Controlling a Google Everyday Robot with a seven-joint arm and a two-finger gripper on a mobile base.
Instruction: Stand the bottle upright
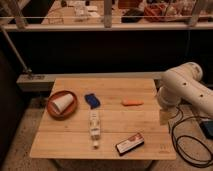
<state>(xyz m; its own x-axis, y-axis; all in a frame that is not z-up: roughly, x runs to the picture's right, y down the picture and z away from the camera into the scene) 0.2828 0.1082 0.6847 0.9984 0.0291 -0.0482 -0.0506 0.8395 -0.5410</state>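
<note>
Camera view: slim clear plastic bottle with white cap (94,126) lies flat mid-front on the wooden surface (145,142), long axis front-to-back, cap at the near edge, well left of my gripper (164,117) by the right edge; open or closed, can't tell.

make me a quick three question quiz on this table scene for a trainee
1. True or false: the clear plastic bottle stands upright on the wooden table.
2. The bottle's white cap points toward which table edge? A) the one nearest the camera B) the far one C) the right one
3. At which side of the table is the gripper?
Key: 1 false, it lies on its side; 2 A; 3 the right side, apart from the bottle.
</note>
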